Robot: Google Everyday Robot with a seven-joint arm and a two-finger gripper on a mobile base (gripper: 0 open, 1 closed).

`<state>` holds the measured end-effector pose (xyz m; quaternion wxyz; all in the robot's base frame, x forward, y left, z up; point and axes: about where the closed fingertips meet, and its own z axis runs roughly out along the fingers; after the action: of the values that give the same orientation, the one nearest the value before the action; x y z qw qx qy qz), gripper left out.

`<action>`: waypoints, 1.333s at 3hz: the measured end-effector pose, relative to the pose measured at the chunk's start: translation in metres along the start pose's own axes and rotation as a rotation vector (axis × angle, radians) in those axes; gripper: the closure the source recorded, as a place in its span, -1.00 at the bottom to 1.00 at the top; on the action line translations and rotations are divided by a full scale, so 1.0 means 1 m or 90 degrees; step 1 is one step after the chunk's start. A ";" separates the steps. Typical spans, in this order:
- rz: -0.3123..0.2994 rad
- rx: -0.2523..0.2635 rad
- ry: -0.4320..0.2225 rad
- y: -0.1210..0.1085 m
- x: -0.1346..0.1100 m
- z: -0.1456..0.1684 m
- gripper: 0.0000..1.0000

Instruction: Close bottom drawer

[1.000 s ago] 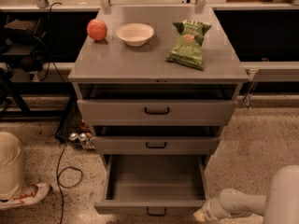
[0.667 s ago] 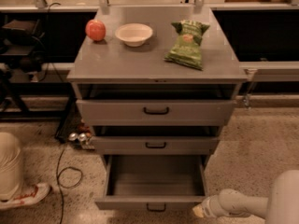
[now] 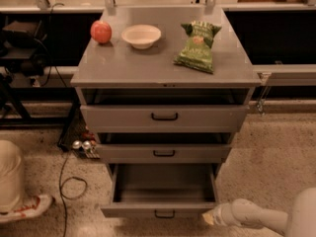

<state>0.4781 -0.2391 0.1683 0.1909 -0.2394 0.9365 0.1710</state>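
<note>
The bottom drawer [image 3: 163, 209] is the lowest of three grey drawers. It is pulled well out and its inside is bare. Its small black handle [image 3: 164, 215] sits at the middle of the front panel. My gripper [image 3: 210, 217] is at the lower right of the camera view, at the right end of the drawer's front panel, close to or touching it. The white arm [image 3: 266, 216] runs from it to the bottom right corner.
The middle drawer [image 3: 164, 153] and top drawer [image 3: 164, 116] stand slightly out. On the cabinet top lie a red apple [image 3: 100, 31], a white bowl [image 3: 141, 35] and a green chip bag [image 3: 198, 45]. A cable [image 3: 63, 181] lies on the floor at left. A person's shoe [image 3: 29, 207] is at lower left.
My gripper has stayed by the right end of the drawer front, and the drawer front looks slightly further in than a second ago.
</note>
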 end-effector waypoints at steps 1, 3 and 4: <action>0.000 0.000 0.000 0.001 0.002 -0.001 1.00; -0.002 0.009 -0.053 -0.014 -0.027 0.012 1.00; -0.006 0.007 -0.083 -0.023 -0.055 0.029 1.00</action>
<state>0.5426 -0.2256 0.1623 0.2538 -0.2314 0.9217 0.1802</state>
